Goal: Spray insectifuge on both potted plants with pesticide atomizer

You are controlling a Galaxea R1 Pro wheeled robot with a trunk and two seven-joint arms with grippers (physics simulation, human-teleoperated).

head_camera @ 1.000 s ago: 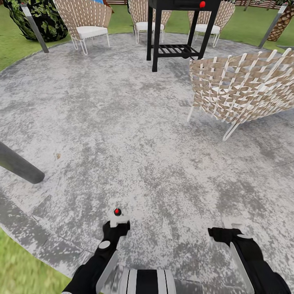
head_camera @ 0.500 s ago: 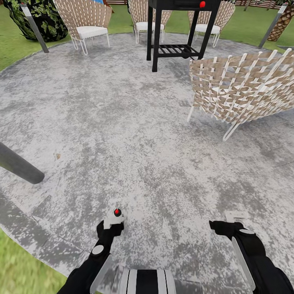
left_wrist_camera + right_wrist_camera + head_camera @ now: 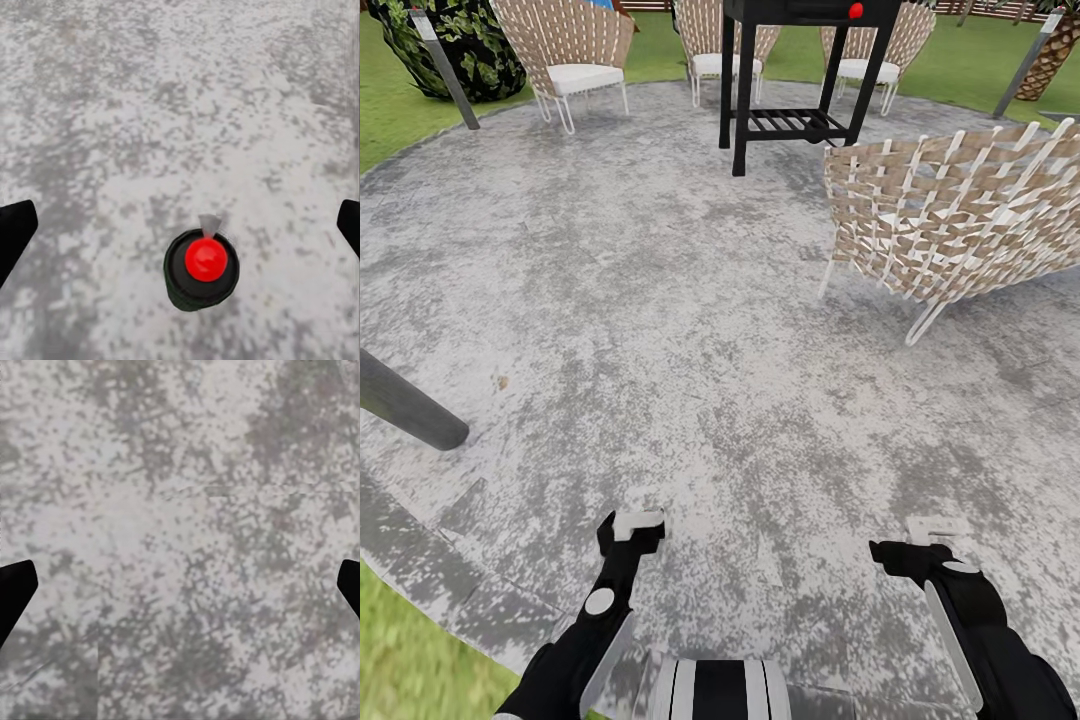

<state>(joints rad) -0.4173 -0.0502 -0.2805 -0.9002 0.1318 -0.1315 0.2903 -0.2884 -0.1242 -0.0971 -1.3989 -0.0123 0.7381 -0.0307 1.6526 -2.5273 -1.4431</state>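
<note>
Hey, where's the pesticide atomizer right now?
In the left wrist view the pesticide atomizer stands on the grey paved patio, seen from above between the open left gripper fingers, which are not touching it.

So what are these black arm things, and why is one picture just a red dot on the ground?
Those are a robot's two arms, seen from a camera on its head. The left gripper and the right gripper are its hands, each with two fingers, and both are open. Each arm also carries its own little camera looking down past the fingers. The left arm's camera sees the pesticide atomizer from straight above: a dark spray bottle with a red dot on top, standing on the grey patio. Nothing is held yet. The right arm's camera sees bare paving. Further off are wicker chairs and a black stand.
</note>
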